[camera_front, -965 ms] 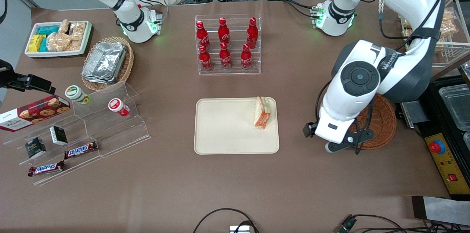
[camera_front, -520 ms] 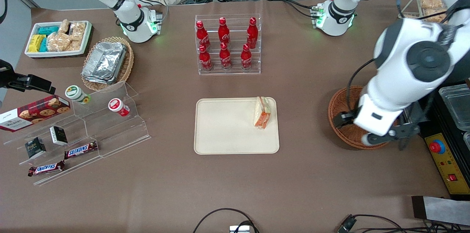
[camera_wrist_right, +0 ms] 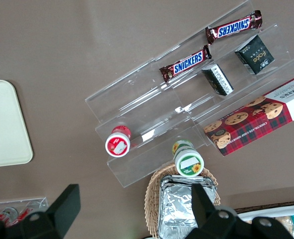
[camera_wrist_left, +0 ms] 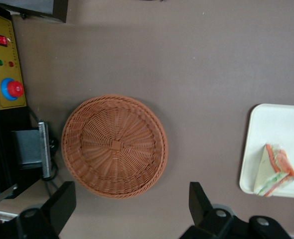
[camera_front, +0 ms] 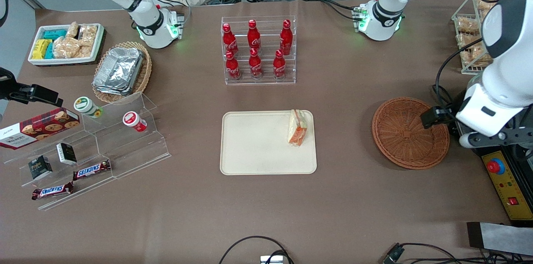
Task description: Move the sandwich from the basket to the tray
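Observation:
The sandwich (camera_front: pixel 297 128) (camera_wrist_left: pixel 275 171), a wrapped wedge with orange and green filling, lies on the cream tray (camera_front: pixel 258 147) (camera_wrist_left: pixel 271 124) near the tray's edge toward the working arm's end. The round dark-brown wicker basket (camera_front: pixel 410 133) (camera_wrist_left: pixel 114 146) stands empty beside the tray. My left arm's gripper (camera_front: pixel 495 138) (camera_wrist_left: pixel 132 209) hovers high, just outside the basket's rim at the table's edge. It is open with nothing between its fingers (camera_wrist_left: pixel 62 201).
A control box with a red button (camera_front: pixel 495 167) (camera_wrist_left: pixel 11 88) sits by the basket at the table edge. A rack of red bottles (camera_front: pixel 258 49) stands farther back than the tray. Toward the parked arm's end are a clear stepped stand (camera_front: pixel 104 143), foil containers (camera_front: pixel 118 70) and a snack bin (camera_front: pixel 66 43).
The left arm swung away from above the basket toward its own end of the table and rose, uncovering the whole empty basket. The sandwich stayed put on the tray.

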Controlling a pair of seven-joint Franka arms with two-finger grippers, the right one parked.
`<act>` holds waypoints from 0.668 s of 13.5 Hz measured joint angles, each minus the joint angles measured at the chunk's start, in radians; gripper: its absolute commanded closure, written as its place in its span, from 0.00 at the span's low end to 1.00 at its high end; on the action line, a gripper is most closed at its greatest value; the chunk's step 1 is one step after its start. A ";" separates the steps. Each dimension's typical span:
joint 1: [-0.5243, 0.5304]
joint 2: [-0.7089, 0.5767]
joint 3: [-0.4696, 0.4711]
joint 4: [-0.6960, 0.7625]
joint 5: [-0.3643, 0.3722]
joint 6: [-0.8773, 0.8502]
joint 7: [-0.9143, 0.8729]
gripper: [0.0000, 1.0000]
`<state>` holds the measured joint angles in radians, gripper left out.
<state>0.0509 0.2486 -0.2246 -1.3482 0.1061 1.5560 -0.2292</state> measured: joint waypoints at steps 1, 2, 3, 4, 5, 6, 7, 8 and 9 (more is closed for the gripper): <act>-0.003 -0.015 0.018 -0.002 -0.014 -0.013 0.030 0.00; -0.005 -0.033 0.036 -0.006 -0.023 -0.029 0.063 0.00; -0.006 -0.050 0.052 -0.010 -0.027 -0.047 0.097 0.00; -0.006 -0.067 0.063 -0.011 -0.028 -0.071 0.133 0.00; -0.007 -0.084 0.071 -0.013 -0.028 -0.093 0.161 0.00; -0.009 -0.100 0.078 -0.016 -0.028 -0.112 0.178 0.00; -0.017 -0.117 0.090 -0.021 -0.028 -0.132 0.191 0.00; -0.031 -0.132 0.105 -0.026 -0.028 -0.156 0.206 0.00; -0.041 -0.143 0.115 -0.031 -0.028 -0.175 0.219 0.00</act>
<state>0.0103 0.1051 -0.1093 -1.3791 0.0783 1.3813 -0.0103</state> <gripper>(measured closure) 0.000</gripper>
